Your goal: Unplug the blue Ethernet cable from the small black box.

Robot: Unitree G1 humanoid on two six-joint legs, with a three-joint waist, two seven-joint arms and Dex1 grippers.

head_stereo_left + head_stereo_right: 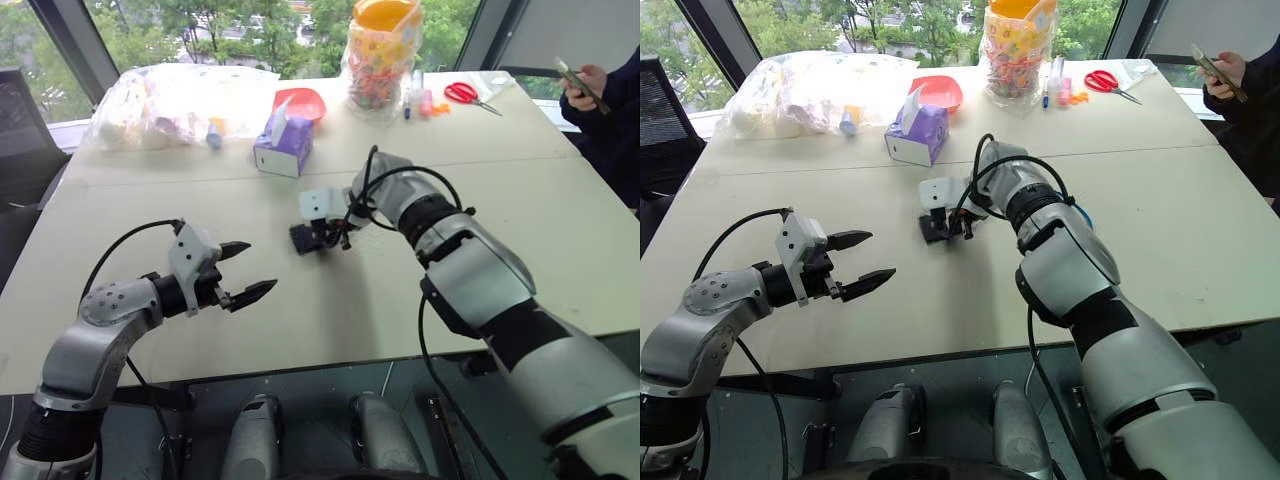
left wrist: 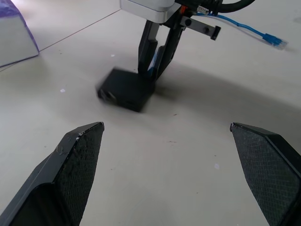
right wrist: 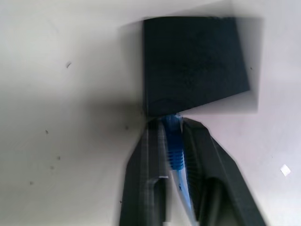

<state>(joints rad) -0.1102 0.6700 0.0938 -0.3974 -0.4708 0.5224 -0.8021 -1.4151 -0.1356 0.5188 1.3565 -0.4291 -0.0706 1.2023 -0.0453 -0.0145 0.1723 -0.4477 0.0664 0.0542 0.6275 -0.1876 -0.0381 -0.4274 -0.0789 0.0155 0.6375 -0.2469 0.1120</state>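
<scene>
The right gripper [image 3: 173,136] has its two fingers [image 3: 143,169] closed tightly on the cable [image 3: 174,146], at the ribbed blue part just behind the plug. The fingertips are right at the edge of the box [image 3: 195,63], and the plug is still in the box at that edge. In the left wrist view the same gripper comes down steeply on the box [image 2: 126,88] from above. The rest of the cable [image 2: 244,27] runs away behind the gripper over the table, and its free end with a plug [image 2: 274,40] lies flat, well apart from the box.

The left gripper [image 1: 243,270] has its fingers [image 2: 77,165] wide apart, with nothing between them. It hangs above the table near the front edge, pointing toward the box but well apart from it, and touches nothing.

The box lies flat on the table [image 1: 300,320], about in the middle. Farther back stands a purple tissue box [image 1: 284,146], and behind it a red bowl [image 1: 302,100]. To the left of these lies a clear plastic bag [image 1: 170,100] with things inside. At the back stands a jar [image 1: 381,55] with colourful contents, and beside it, to the right, lie red scissors [image 1: 468,95]. At the far right edge a person's hand [image 1: 585,85] holds a phone.
</scene>
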